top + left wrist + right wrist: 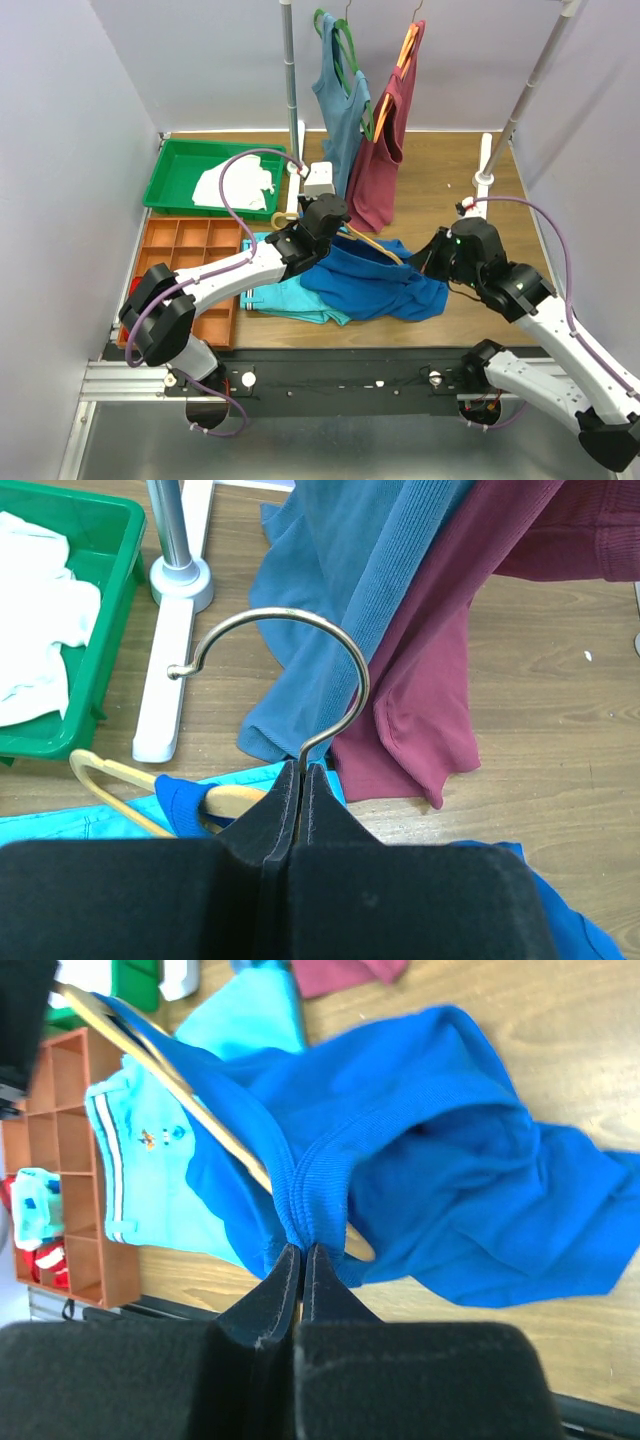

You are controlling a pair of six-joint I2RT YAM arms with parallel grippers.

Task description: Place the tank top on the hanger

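The royal blue tank top (380, 280) lies crumpled on the table, one strap looped over the arm of the light-orange hanger (375, 245). My left gripper (335, 215) is shut on the hanger (235, 800) at the stem of its metal hook (283, 611), which curves up past the fingertips. In the left wrist view the gripper (302, 770) has a blue strap (180, 800) beside it. My right gripper (425, 265) is shut on the tank top's ribbed edge (315, 1190), right at the jaw tips (302, 1250). The hanger's arm (200, 1110) runs under the blue cloth (450, 1160).
A folded turquoise garment (290, 295) lies under the tank top's left side. A grey-blue top (340, 100) and a maroon top (385, 150) hang from the rack behind. A green tray (175, 165) with white cloth and an orange compartment tray (190, 250) sit at left. Rack poles (290, 80) (530, 90) stand at the back.
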